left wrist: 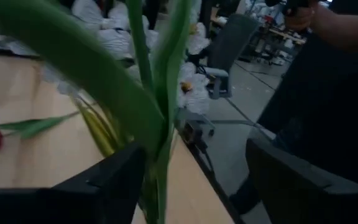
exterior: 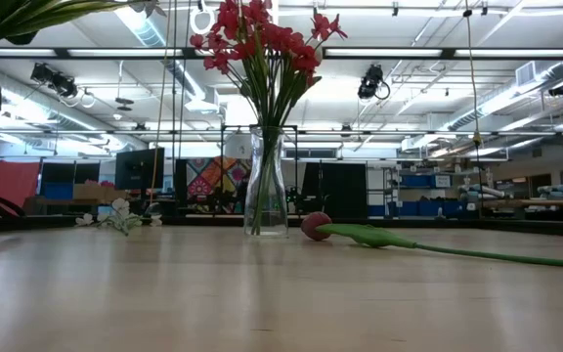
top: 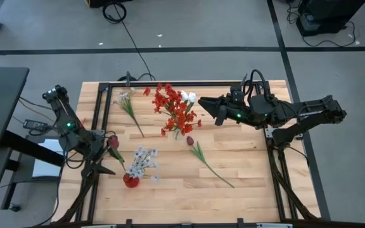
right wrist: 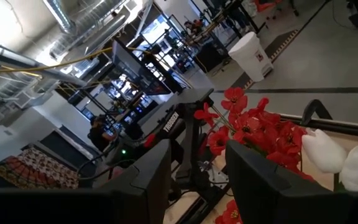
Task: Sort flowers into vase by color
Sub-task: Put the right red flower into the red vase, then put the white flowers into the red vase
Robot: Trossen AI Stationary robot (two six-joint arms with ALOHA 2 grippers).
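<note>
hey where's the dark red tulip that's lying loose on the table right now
In the high view the dark red tulip lies flat near the table's middle, just right of the glass vase of red flowers, stem trailing toward the right front.

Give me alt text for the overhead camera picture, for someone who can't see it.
Seen from above, a wooden table holds a bunch of bright red flowers with white tulips at their right edge. The left gripper is open beside a dark red tulip near a small red vase of pale sprays; the right gripper hovers beside the red bunch.
</note>
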